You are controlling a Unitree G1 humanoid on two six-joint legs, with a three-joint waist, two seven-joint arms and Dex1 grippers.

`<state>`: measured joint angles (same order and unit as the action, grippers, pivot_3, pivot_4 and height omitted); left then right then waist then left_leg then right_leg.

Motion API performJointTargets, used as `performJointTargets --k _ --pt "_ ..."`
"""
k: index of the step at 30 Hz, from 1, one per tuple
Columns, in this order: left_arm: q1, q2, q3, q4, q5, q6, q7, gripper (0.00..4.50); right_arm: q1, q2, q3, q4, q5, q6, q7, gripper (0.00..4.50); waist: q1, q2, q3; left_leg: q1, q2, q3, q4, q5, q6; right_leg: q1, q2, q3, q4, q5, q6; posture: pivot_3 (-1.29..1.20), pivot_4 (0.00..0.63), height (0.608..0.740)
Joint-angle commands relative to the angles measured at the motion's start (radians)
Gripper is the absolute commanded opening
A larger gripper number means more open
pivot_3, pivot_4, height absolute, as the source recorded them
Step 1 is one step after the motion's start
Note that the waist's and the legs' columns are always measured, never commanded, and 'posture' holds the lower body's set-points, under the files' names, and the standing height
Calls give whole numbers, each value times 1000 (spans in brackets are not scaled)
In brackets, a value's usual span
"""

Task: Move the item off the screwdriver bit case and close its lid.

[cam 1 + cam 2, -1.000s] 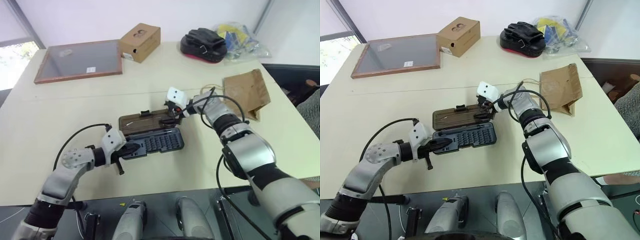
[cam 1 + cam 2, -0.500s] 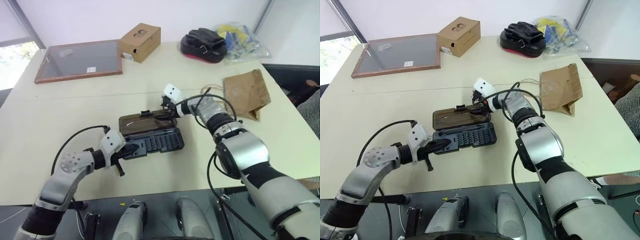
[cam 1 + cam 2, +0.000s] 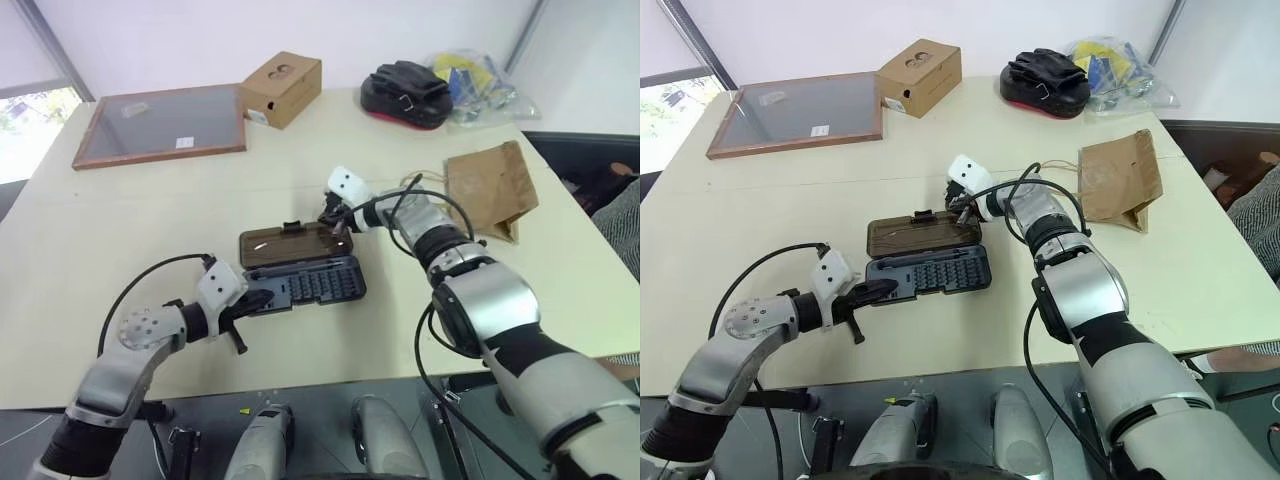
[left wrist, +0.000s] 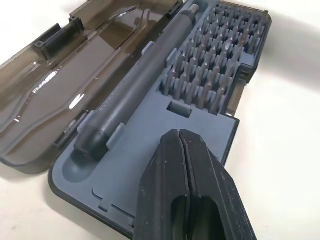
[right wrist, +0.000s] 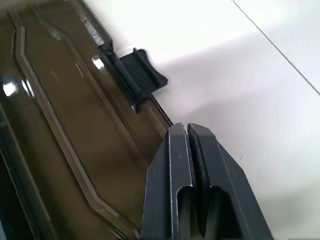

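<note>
The screwdriver bit case (image 3: 310,282) lies open at the table's middle, with rows of bits and a dark driver handle (image 4: 135,95) in its grey base. Its smoky brown lid (image 3: 292,244) lies flat behind the base, inner side up. My right gripper (image 3: 331,216) is shut with nothing in it, tips at the lid's far right edge beside a small black latch (image 5: 137,75). My left gripper (image 3: 262,298) is shut and empty, its tips (image 4: 182,145) over the base's left end. The item, a creased brown paper bag (image 3: 490,185), lies on the table to the right, apart from the case.
A wood-framed glass panel (image 3: 160,122) lies at the back left, with a cardboard box (image 3: 281,85) beside it. A black pouch with a red edge (image 3: 405,92) and a clear plastic bag of items (image 3: 480,75) sit at the back right. The table's front edge runs just below my left arm.
My right gripper's fingers have gone from open to shut at the lid's far right edge. The left gripper and the case have stayed in place.
</note>
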<state>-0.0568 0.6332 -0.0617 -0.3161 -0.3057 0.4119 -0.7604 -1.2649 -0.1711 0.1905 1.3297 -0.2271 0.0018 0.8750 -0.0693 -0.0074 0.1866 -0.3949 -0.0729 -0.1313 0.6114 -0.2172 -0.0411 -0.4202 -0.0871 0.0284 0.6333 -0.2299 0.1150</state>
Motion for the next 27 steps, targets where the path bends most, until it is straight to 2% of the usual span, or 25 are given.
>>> performJointTargets --k 1,12,22,25,27 --pt "-12 3 21 -3 0 -9 -2 0 0 -3 -10 4 -5 15 -16 96 0 0 0 0 0 0 0 0 0 0 0 0 0 0 0 0 150 740" --pt "-10 -8 17 32 15 -46 -6 0 -10 -75 -138 -23 88 132 -51 96 2 0 0 -1 0 0 -1 0 0 0 0 0 -1 0 0 0 150 740" --pt "-40 -25 -2 80 25 -74 -22 0 36 -83 -150 -37 94 174 -123 96 0 0 0 0 0 1 -1 0 0 -1 0 0 0 0 0 0 150 740" --pt "-45 -27 -3 91 29 -79 -28 0 29 -75 -153 -42 100 180 -118 909 0 0 0 0 0 1 -1 0 0 -1 0 0 0 0 0 0 150 740" --pt "-45 -27 -2 94 31 -84 -30 0 23 -74 -153 -45 102 183 -117 1839 0 0 0 0 0 1 -1 0 0 -1 0 0 0 0 0 0 150 740"
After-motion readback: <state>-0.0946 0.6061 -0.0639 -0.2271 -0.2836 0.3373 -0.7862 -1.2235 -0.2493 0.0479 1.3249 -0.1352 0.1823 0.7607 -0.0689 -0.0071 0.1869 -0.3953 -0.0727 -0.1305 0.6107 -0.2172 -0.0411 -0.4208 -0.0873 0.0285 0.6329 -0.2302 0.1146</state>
